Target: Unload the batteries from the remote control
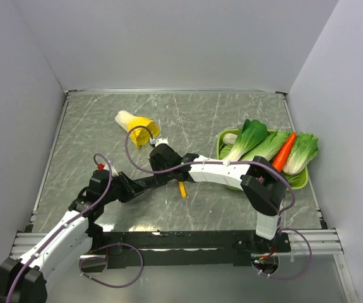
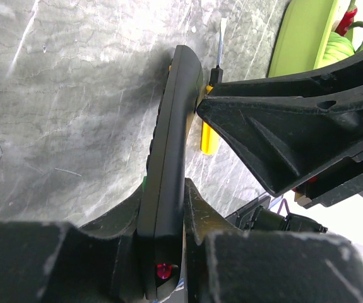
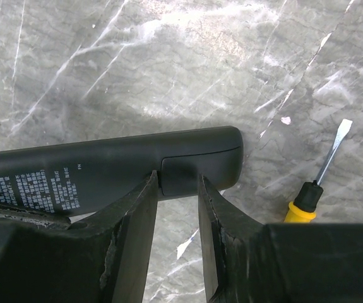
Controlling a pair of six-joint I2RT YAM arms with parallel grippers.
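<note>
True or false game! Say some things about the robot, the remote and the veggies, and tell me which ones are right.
1. The left end effector grips the remote control. True.
2. The right end effector is holding the screwdriver. False: the screwdriver lies on the table, and the right end effector is at the remote control.
3. A carrot lies among leafy greens in the green tray. True.
4. The battery cover is off and the batteries lie on the table. False: the cover is on, and no batteries show.
</note>
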